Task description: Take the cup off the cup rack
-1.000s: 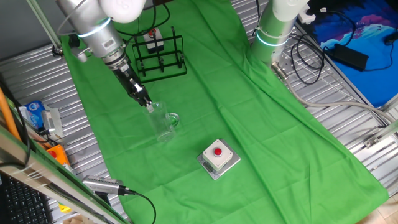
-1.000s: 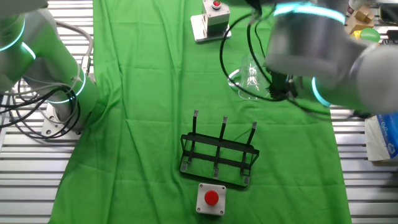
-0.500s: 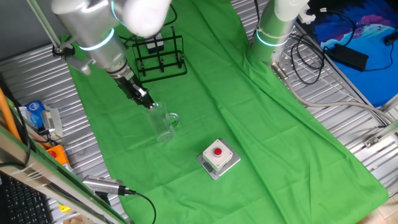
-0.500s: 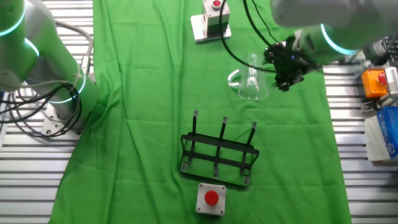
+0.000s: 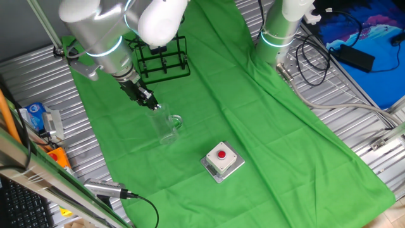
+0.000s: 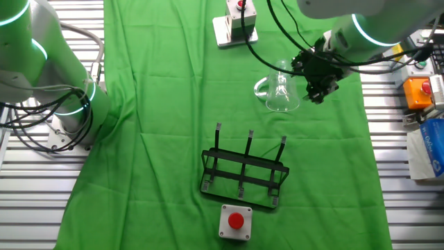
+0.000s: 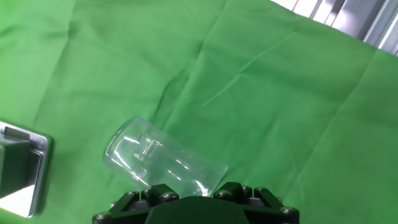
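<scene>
The cup (image 5: 168, 126), a clear glass mug with a side handle, stands on the green cloth (image 5: 253, 126), well apart from the black wire cup rack (image 5: 163, 56). My gripper (image 5: 152, 105) is tilted, with its tip at the cup's upper rim on the rack side. In the other fixed view the gripper (image 6: 313, 87) is right beside the cup (image 6: 281, 89), and the rack (image 6: 244, 173) stands empty. The hand view shows the cup (image 7: 158, 160) just ahead of the gripper's body (image 7: 196, 205). The fingertips are open beside the cup and do not pinch the rim.
A grey box with a red button (image 5: 222, 158) sits on the cloth near the cup. A second one (image 6: 236, 221) is beside the rack. Another robot's base (image 5: 278, 31) stands at the cloth's edge. Metal slats, cables and boxes surround the cloth.
The arm's upper links have swung back and away from over the cup. The gripper's tip stayed close to the cup's rim. The cup has not moved.
</scene>
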Robot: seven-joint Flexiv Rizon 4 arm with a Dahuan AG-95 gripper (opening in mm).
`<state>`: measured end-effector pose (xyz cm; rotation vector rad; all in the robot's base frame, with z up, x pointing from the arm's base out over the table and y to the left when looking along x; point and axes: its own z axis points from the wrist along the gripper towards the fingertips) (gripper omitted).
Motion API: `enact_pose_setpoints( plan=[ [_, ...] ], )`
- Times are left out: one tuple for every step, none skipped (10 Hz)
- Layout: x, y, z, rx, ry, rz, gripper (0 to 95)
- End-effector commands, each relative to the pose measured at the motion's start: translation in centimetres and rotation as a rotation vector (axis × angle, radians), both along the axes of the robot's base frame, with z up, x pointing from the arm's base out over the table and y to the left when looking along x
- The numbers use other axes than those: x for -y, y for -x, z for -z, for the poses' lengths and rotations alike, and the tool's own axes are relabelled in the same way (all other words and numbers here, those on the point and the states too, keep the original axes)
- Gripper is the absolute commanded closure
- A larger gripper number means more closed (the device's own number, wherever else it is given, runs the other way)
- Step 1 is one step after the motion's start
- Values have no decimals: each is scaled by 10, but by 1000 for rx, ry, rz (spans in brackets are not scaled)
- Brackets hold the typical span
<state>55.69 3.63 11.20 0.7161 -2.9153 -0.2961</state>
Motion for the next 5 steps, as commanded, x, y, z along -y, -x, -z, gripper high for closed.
enact_pose_setpoints(
  plan=[
    [4, -4, 11, -88, -279, 193, 380],
    [4, -4, 13, -93, -285, 190, 380],
    [5, -4, 13, -96, -292, 193, 380],
    [5, -3, 14, -103, -302, 190, 380],
    [6, -4, 17, -116, -315, 177, 380]
  ],
)
